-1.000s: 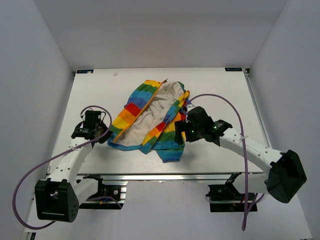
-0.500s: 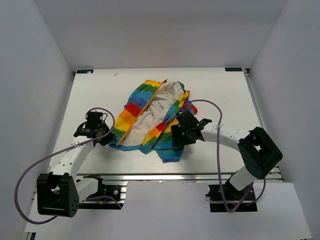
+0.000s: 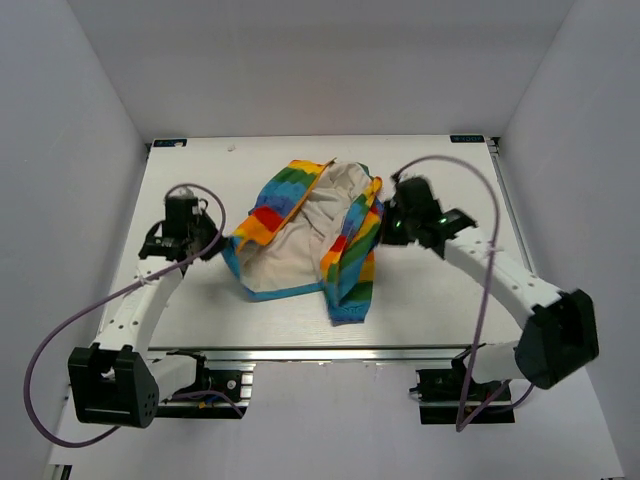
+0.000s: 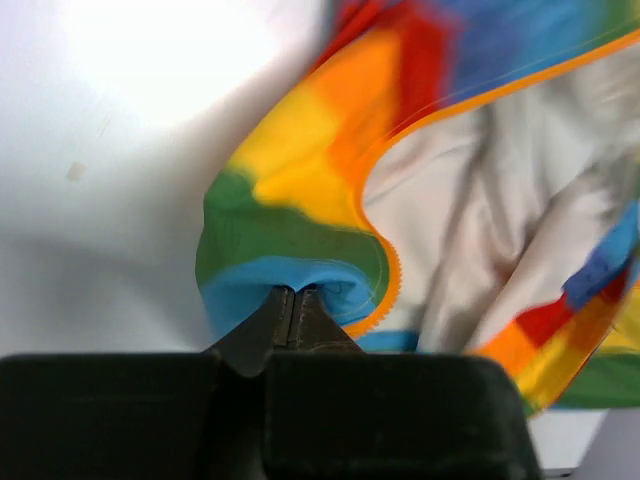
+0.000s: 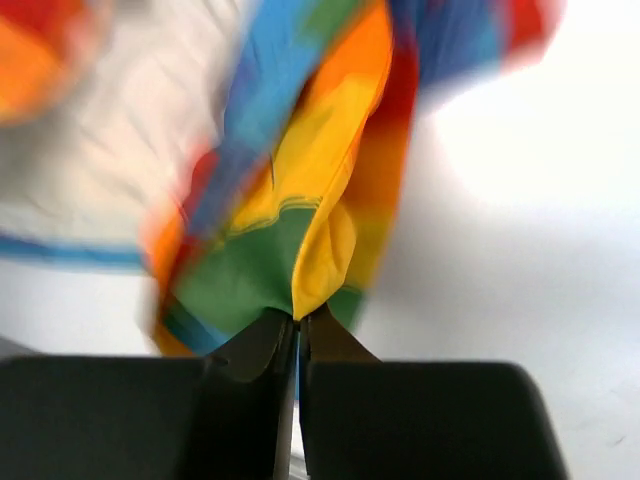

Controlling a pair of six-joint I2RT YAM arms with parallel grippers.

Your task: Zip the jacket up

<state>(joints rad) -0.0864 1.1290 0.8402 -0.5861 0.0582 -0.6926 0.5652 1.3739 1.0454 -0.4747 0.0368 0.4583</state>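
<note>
The overhead view is bright and even, lit softly from above, with only faint shadows on the white bench at the 6 o'clock edge of the jacket, and the right gripper looks slightly smeared. In the left wrist view the bench burns out to white glare at 11 o'clock, the fabric softens toward 1 o'clock, and the left gripper sits dark at 6 o'clock. The right wrist view is heavily blurred across the cloth, with glare at 2 o'clock.
</note>
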